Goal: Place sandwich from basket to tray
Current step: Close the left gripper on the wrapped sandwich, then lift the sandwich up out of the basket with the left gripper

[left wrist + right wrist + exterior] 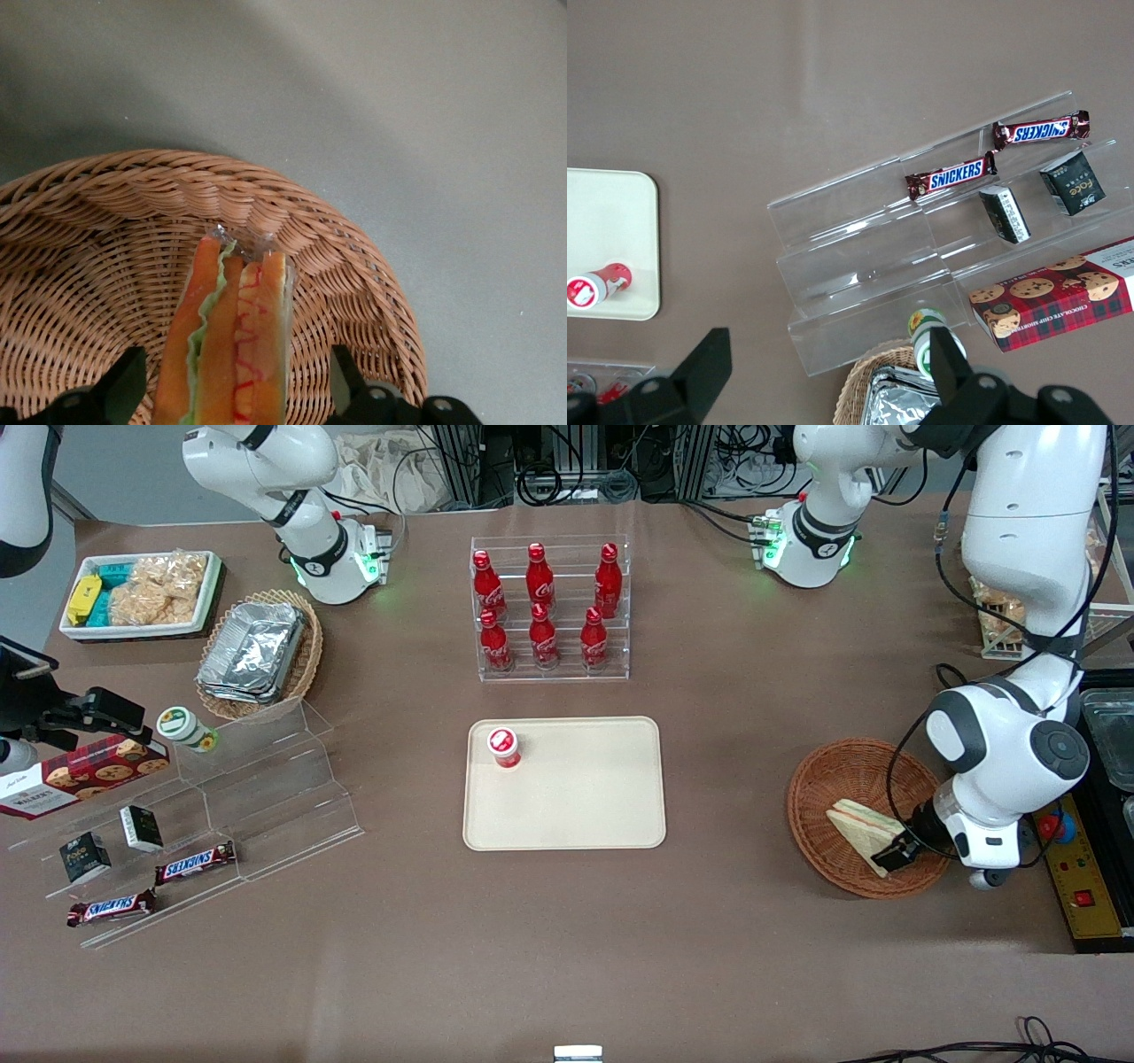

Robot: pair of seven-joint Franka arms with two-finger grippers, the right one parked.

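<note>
The claw point(235, 394) is down inside the basket point(864, 815) at the working arm's end of the desk point(567, 939). In the wrist view its fingers point(120, 385) stand wide apart, one on each side of the sandwich point(232, 350), and seem not to touch it, though the tips are partly cut off. The sandwich lies in the basket, wrapped in clear film, with orange and green layers showing between the bread. The tray point(567, 797) sits mid-desk, well apart from the basket, with a small red-capped cup point(504, 747) in the corner farther from the camera. Farthest off, a clear rack point(551, 611) holds six red bottles.
</note>
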